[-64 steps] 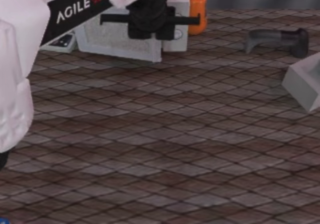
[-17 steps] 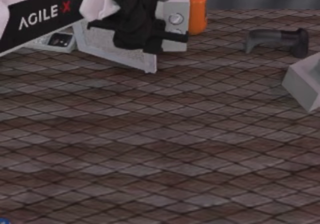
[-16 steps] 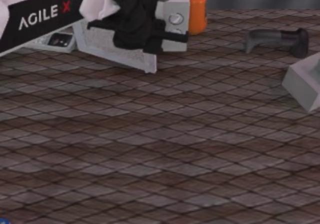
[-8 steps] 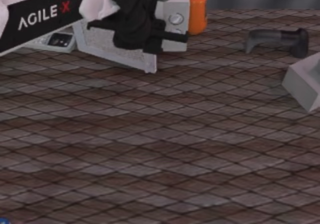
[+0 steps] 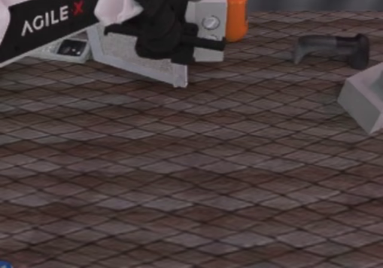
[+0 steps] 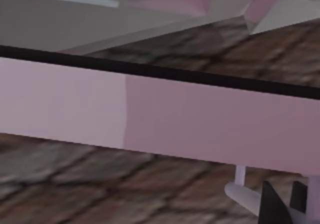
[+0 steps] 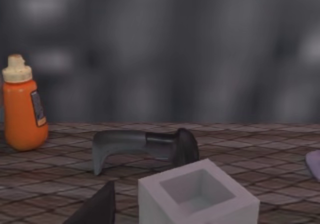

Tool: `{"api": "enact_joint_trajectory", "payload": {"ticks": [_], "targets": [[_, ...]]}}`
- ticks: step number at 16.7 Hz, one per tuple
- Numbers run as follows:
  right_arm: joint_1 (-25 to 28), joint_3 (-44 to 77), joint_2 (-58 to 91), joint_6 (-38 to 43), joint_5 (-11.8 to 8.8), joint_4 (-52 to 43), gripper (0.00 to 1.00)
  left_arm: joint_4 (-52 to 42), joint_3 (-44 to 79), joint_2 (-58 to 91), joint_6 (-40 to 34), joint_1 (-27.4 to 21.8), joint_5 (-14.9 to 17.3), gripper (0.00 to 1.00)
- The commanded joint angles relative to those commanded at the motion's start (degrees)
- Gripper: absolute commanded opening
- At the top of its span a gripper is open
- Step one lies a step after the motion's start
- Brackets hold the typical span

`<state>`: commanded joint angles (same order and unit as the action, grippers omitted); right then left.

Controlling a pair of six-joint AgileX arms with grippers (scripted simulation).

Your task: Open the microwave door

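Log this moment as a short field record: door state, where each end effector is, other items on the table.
door state: the microwave door stands swung partly out from the microwave, its free edge toward the table's front
left end effector: at the door, over its upper edge
right end effector: not in the top view
other items: orange bottle right of the microwave; dark grey scanner-like tool; grey open box at the right edge

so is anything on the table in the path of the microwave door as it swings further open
Nothing visible. The microwave door is ajar with the left gripper at its free edge, and the floor in front is bare. The orange bottle stands beside the microwave, out of the arc.
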<state>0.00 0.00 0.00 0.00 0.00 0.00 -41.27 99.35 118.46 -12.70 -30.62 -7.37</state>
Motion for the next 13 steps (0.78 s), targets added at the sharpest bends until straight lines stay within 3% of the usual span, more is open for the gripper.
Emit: {"api": "enact_joint_trajectory", "payload": {"ticks": [5, 13], "targets": [[0.00, 0.00, 0.00, 0.00, 0.00, 0.00, 1.00, 0.10, -0.38, 0.10, -0.09, -0.40, 0.49, 0.00], [0.00, 0.00, 0.00, 0.00, 0.00, 0.00, 1.00, 2.69, -6.43, -4.33, 6.04, 1.37, 3.42, 0.00]]}}
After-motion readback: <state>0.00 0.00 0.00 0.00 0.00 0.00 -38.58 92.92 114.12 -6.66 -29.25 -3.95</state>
